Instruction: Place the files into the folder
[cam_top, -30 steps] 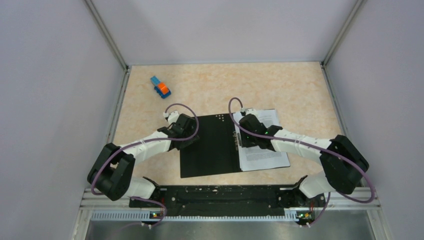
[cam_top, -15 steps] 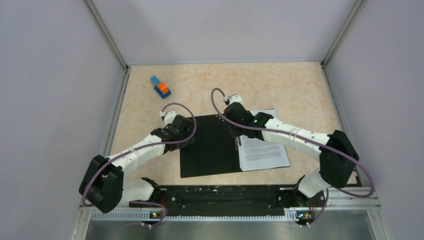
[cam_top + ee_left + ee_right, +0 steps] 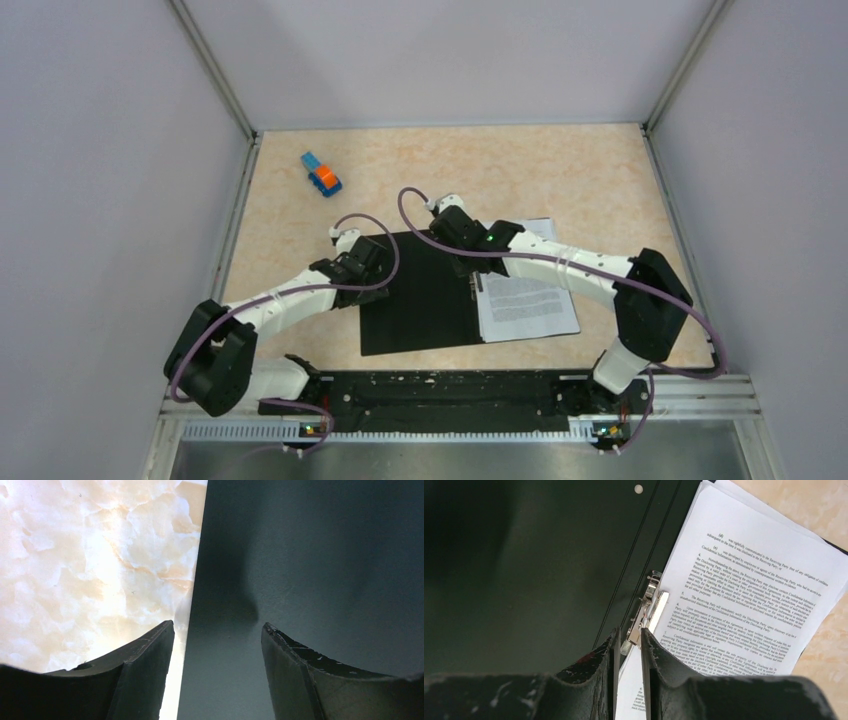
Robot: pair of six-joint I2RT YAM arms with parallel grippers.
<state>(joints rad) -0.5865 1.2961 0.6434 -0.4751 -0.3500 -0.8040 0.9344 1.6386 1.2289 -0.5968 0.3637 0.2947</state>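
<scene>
While the folder (image 3: 420, 300) lies open, I see left tool (image 3: 217, 627) apart astride its edge, right tool (image 3: 629, 632) nearly together at the clip (image 3: 649, 605), grip unclear.

From above, the right arm (image 3: 560, 268) covers the files' (image 3: 530, 305) edge along the spine, and their print is too small to read there. In the right wrist view the metal clip's (image 3: 650, 602) lower end shows at the right end effector (image 3: 630, 635) (in the thin gap between its fingers), so whether it grips anything is unclear. The folder (image 3: 325, 555) runs past the left wrist view's top and right edges.
</scene>
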